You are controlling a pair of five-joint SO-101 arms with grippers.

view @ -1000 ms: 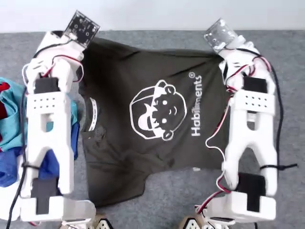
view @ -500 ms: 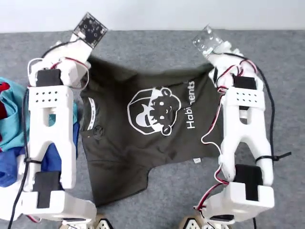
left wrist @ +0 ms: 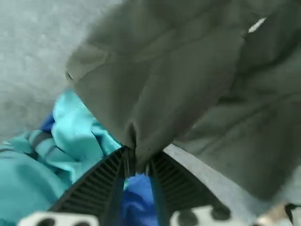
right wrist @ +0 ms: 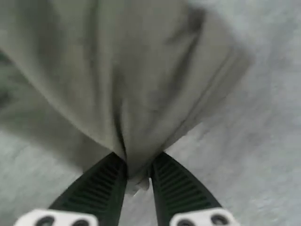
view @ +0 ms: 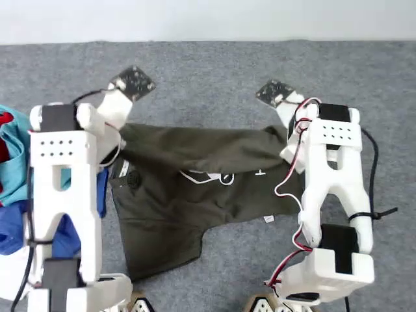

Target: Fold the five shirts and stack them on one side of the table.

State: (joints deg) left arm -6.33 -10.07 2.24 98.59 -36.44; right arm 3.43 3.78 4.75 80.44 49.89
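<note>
Shirt (view: pixel 169 214), white print (view: pixel 209 177) mostly hidden

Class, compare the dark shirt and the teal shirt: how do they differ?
The dark shirt is spread out, its far edge folded over; the teal shirt is crumpled in a heap. The left claw and right claw pinch the dark shirt; neither holds the teal shirt. Both claws are above the table.

No characters are reading out legibly. The dark shirt (view: pixel 188 208) is showing only broken white strokes of its chest print (view: pixel 208 177) along the fold, between left gripper (left wrist: pixel 137 160) and right gripper (right wrist: pixel 138 167); neck label (view: pixel 123 168) just beside left gripper is showing nothing readable
</note>
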